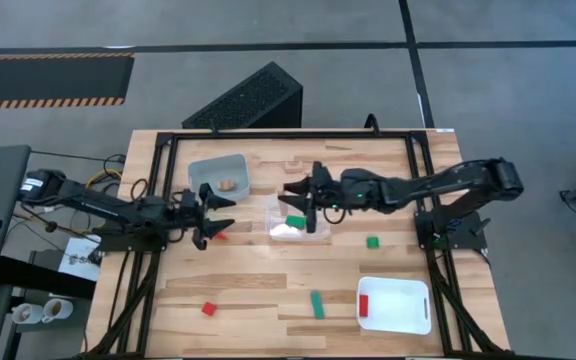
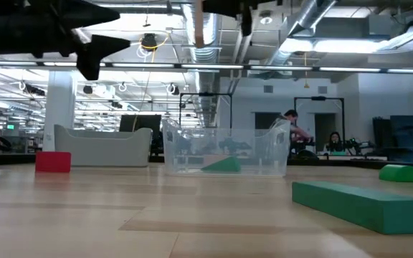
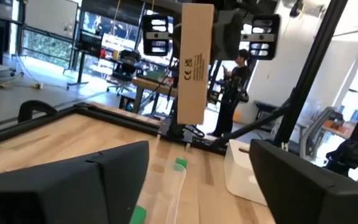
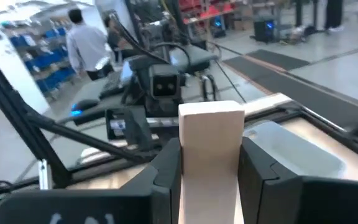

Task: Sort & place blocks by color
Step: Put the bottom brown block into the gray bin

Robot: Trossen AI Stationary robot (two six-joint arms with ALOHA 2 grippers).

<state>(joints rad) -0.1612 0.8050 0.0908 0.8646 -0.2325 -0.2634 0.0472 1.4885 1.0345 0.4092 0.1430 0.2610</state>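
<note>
Only readable marking: a CE mark with small print below it, too tiny to read, on the pale wooden block (image 3: 195,62) seen upright in the left wrist view. Nothing else legible in any view.

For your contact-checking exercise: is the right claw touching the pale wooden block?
Touching. The right wrist view shows the right claw with both fingers pressed against the sides of the upright pale wooden block.
</note>
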